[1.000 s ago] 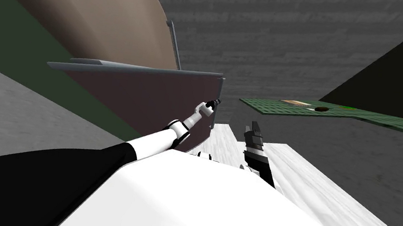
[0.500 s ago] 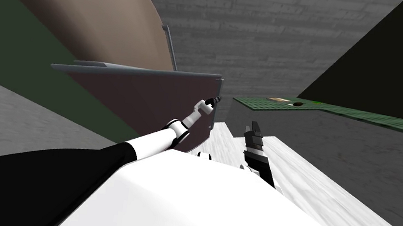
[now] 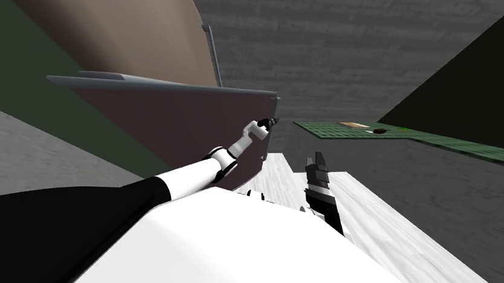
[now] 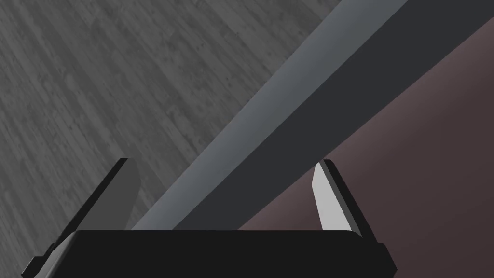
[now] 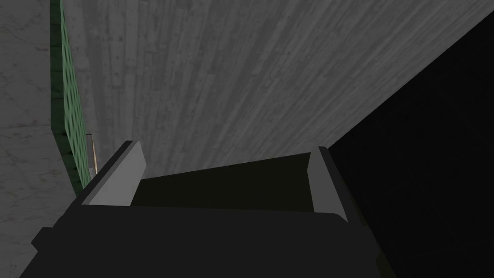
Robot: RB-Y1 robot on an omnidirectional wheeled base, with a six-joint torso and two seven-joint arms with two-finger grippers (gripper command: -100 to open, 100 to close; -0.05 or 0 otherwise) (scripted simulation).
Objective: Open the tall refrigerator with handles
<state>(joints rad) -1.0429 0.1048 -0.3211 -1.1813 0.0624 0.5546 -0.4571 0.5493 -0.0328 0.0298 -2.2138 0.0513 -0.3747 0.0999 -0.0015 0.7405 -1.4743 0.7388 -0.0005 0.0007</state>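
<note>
**Left gripper [image 3: 272,120] straddling the grey edge [image 3: 106,79] of the refrigerator door [image 3: 186,122], fingers apart**

In the head view the dark reddish-brown door is sitting just left of the frame's centre, and the left arm is reaching up across it to its upper right corner. In the left wrist view the grey edge is running slantwise between the two fingers [image 4: 328,202], which are standing wide apart and not pressing it. The door's reddish-brown face is showing beside one finger and the grey plank wall [image 4: 96,72] beside the other. A tan surface [image 3: 110,2] with a thin grey bar [image 3: 215,52] is taking up the upper left. The right gripper [image 3: 319,157] is hanging just right of centre, its fingers spread and holding nothing. A green counter [image 3: 475,151] is lying at middle right.
</note>
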